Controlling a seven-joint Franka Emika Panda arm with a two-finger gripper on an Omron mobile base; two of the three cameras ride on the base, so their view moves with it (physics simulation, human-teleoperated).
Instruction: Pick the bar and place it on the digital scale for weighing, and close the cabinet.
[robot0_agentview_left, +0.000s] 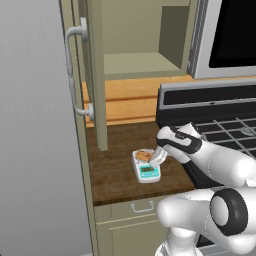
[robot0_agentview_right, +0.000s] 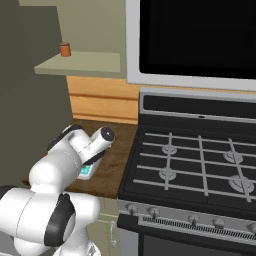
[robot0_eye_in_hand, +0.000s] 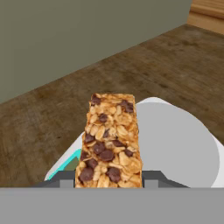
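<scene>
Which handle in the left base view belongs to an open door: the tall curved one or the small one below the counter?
The tall curved handle; its cabinet door stands swung open.

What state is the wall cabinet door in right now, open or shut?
Open. The cabinet door is swung out edge-on toward the camera, leaving the shelf inside exposed.

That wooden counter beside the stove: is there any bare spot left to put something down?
Yes. The wooden counter lies bare left of the digital scale, toward the open cabinet door, and behind it up to the wooden back wall. It is crowded at the scale itself, where the gripper holds the bar over the plate. The stove borders the right.
</scene>
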